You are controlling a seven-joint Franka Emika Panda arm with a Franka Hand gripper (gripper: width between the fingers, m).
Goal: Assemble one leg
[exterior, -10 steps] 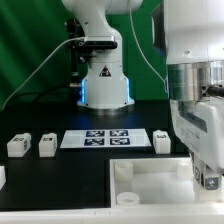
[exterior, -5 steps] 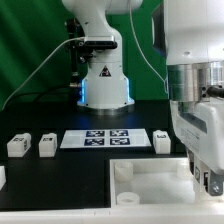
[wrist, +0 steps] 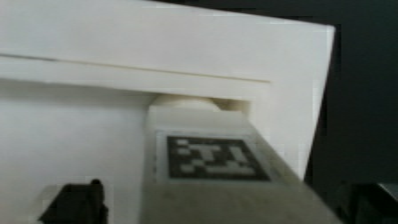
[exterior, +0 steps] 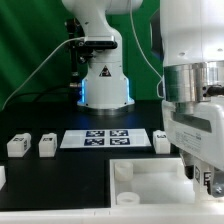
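In the wrist view a white leg [wrist: 217, 160] with a black-and-white square tag lies between my fingertips. Its far end meets a rounded socket on the large white panel [wrist: 107, 40]. My gripper [wrist: 222, 203] is open. Its dark fingertips [wrist: 75, 200] stand on either side of the leg with gaps showing. In the exterior view the gripper [exterior: 208, 180] is low over the right part of the panel [exterior: 150, 178], and the arm hides only part of the leg under it. Three more legs lie on the table: two at the left [exterior: 18, 144] [exterior: 47, 144] and one [exterior: 162, 140] beside the marker board.
The marker board [exterior: 105, 138] lies in the middle of the black table. The robot base [exterior: 104, 82] stands behind it. A small white piece [exterior: 2, 176] shows at the exterior view's left edge. The panel's corner sockets [exterior: 122, 172] face up.
The arm has hardly moved over the panel. The legs, marker board and panel have not moved.
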